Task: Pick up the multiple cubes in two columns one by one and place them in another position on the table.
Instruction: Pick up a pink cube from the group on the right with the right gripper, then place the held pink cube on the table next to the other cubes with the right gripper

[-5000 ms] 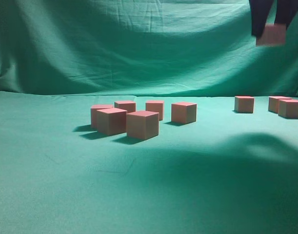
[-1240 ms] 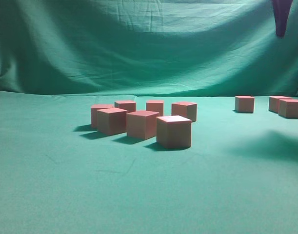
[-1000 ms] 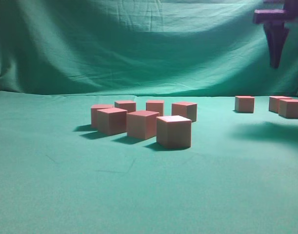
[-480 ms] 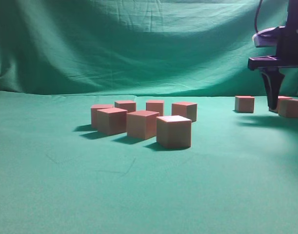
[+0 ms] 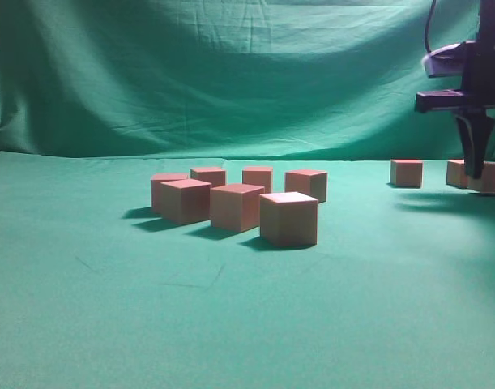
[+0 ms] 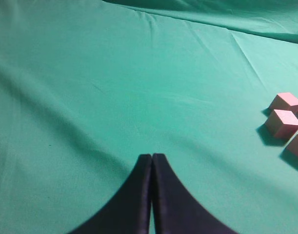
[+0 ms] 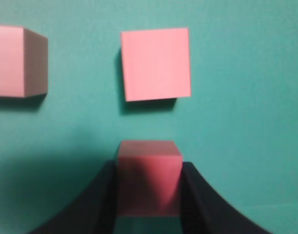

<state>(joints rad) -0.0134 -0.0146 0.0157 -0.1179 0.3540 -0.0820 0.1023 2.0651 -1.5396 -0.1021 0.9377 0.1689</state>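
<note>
The right gripper [image 7: 149, 187] is straddling a cube [image 7: 149, 175], fingers not visibly clenching yet. Its neighbour at twelve o'clock [image 7: 156, 63] is risking a nudge if the lift is drifting.

The table [image 5: 109, 324] is covered in teal-green cloth, matt, with fine wrinkles and soft creases; the same fabric hangs as a draped backdrop [image 5: 231, 73] with broader folds. The cubes [image 5: 288, 219] look solid and matt, smooth-faced, with pink tops and duller tan sides and no gloss. The right tool [image 7: 149, 195], at 6 o'clock in its wrist view, looks like black matt plastic; so does the left tool [image 6: 152, 204].
</note>
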